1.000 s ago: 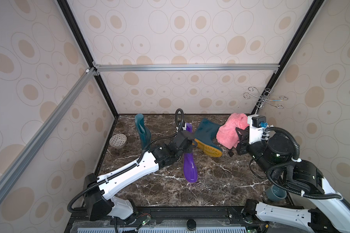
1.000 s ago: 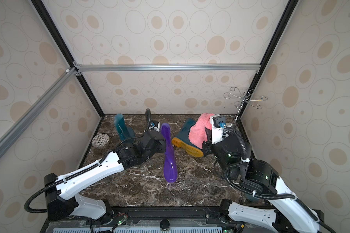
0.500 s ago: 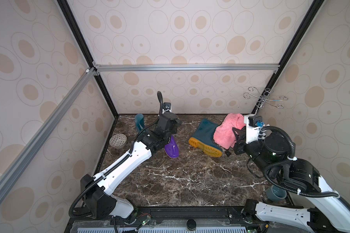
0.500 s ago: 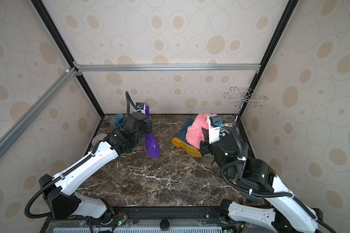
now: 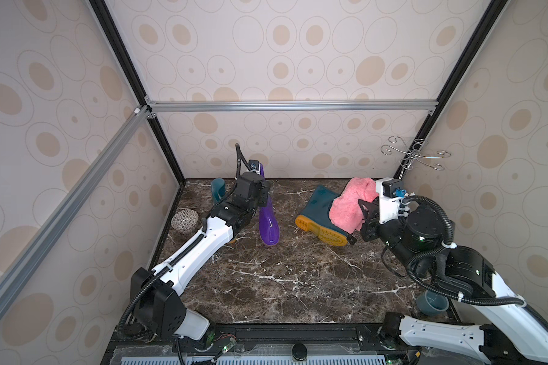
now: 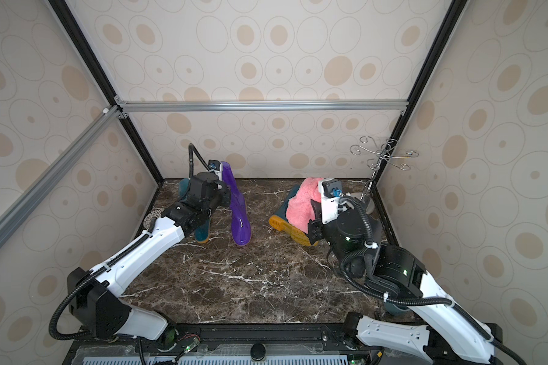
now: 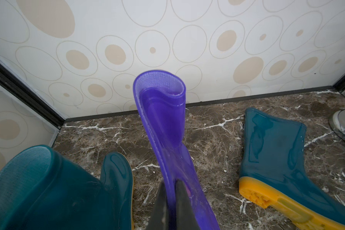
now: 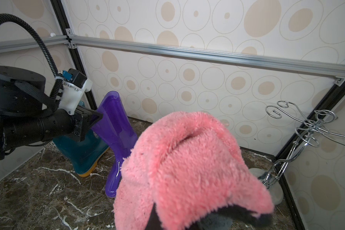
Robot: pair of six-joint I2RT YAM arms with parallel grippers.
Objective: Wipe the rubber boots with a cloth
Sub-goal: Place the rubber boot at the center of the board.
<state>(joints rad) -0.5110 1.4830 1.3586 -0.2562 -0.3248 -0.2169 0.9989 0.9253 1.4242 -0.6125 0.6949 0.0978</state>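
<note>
in both top views the left gripper [image 5: 264, 193] is clenched on the shaft of the purple boot [image 5: 269, 222], which is held up off the marble table [image 5: 282, 284] near the back left, toe toward the front. just beside it, partly behind the arm, a teal boot [image 6: 202, 233] stands upright. to the right a second teal boot [image 5: 317, 209] lies on its side, yellow treaded sole toward the front. the right gripper [image 5: 364, 213] grasps the pink terry cloth [image 5: 350, 204], bunched over that lying boot's shaft; whether the cloth presses on the rubber is hard to tell from here. a patterned bowl [image 5: 184, 220] sits by the left wall and a chrome wire stand [image 5: 415, 155] in the back right corner.

left wrist view: two dark fingers [image 7: 160, 207] pinch the purple shaft's wall between them. the standing teal boot [image 7: 48, 189] is just beside it, the lying one [image 7: 273, 151] well apart.

right wrist view: the cloth [image 8: 187, 165] drapes over the closed jaws, its dark grey edge low. the purple boot [image 8: 116, 131] and the teal boot [image 8: 84, 153] are beyond.
</note>
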